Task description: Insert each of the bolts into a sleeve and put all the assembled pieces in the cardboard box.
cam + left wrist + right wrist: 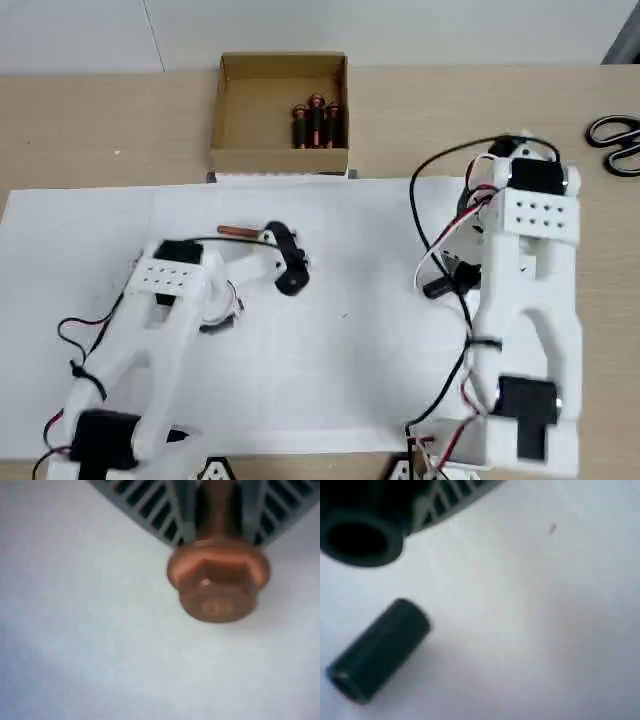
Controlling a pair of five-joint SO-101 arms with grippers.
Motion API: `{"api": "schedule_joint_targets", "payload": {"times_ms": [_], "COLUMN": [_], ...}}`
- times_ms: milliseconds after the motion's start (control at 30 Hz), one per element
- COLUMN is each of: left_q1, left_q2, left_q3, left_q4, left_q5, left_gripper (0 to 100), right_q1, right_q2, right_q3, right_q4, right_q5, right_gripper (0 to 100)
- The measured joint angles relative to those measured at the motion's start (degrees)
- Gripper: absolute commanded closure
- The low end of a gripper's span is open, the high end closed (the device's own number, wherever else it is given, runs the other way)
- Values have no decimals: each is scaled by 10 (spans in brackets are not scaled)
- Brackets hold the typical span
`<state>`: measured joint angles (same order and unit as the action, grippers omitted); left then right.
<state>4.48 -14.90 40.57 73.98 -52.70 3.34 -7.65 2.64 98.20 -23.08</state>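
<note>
White sheet (340, 350) on table (100, 120); left gripper (282, 255) clenches bolt (217, 580), right gripper (445, 280) grasps sleeve (360, 537). Arms well apart, so misaligned approach cd jam/drop parts.

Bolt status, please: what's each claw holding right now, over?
Left gripper shut on copper bolt. Right gripper shut on black sleeve; second sleeve lying on the paper. Three assembled pieces in cardboard box.
</note>
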Motion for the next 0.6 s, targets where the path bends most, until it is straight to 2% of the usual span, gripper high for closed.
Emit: {"api": "schedule_joint_targets", "payload": {"times_ms": [167, 333, 500, 600], "left_q1": [11, 62, 73, 73], "left_q2": [-133, -263, -340, -377], "left_q3": [-37, -39, -39, -39], "left_q4": [41, 82, 101, 101], "left_q5": [29, 94, 162, 229], "left_gripper": [994, 994, 994, 993], "right_q1": [-72, -137, -209, -264], "right_q2": [-116, -205, -283, -350], "right_q3": [0, 10, 93, 156], "right_q4": [0, 0, 0, 1], "right_q5": [0, -1, -1, -1], "right_gripper": [996, 996, 996, 996]}}
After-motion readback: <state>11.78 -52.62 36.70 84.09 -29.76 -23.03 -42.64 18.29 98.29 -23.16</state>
